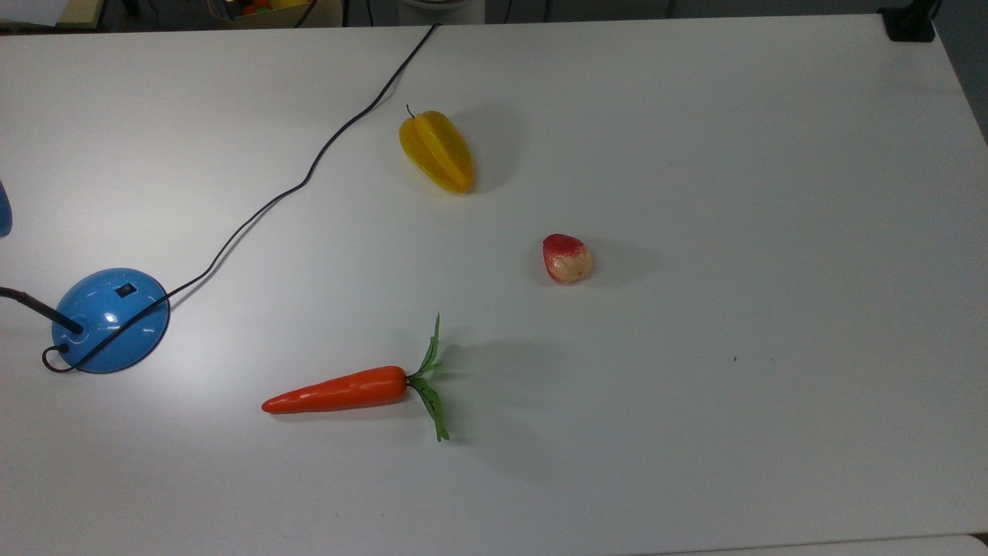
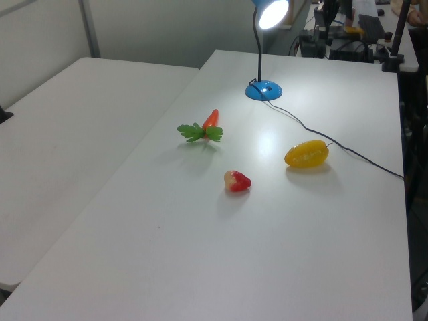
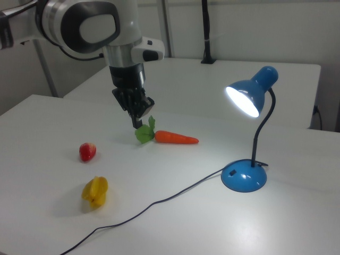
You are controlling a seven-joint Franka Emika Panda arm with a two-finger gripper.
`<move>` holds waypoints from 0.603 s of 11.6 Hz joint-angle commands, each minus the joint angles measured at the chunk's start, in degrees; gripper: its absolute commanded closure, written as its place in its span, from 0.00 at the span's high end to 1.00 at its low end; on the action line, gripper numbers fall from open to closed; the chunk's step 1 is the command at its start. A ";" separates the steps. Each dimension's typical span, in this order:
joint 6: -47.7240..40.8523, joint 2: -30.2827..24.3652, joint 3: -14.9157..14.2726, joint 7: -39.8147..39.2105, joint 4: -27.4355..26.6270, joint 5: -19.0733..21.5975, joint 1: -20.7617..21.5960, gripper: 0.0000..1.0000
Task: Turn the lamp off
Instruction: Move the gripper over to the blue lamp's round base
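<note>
The switch is a small target on a curved, glossy dome; an off-centre press is judged likely to slide off, or to push the light base across the white table (image 1: 695,154) rather than toggle it. The black power cord (image 1: 309,174) trails from the base past the yellow starfruit-shaped toy (image 1: 437,150), and a low approach could snag it. The orange plastic carrot with green leaves (image 3: 172,137) only appears between the gripper (image 3: 139,121) and the lamp in the right view, so a direct path stays clear of it. The gripper hangs high near the table edge on the cord's side, well apart from the lamp; its fingers appear pressed together, grasping nothing. The blue desk lamp with dome-shaped base (image 3: 244,176) stands at the right view's right and at the top view's left edge, upright. Its small black rocker switch (image 1: 125,290) sits on the dome's upper slope. A thin black neck (image 3: 263,135) curves up to the blue head (image 3: 251,94), which is lit: the task is not yet done. A red-and-cream strawberry-like toy (image 1: 566,258) lies apart.
</note>
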 commanded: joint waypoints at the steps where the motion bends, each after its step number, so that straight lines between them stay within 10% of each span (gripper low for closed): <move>1: 4.44 2.13 -1.25 4.66 -0.11 1.34 0.49 0.00; 7: 29.35 3.81 -1.25 5.63 -10.89 1.25 -5.13 0.00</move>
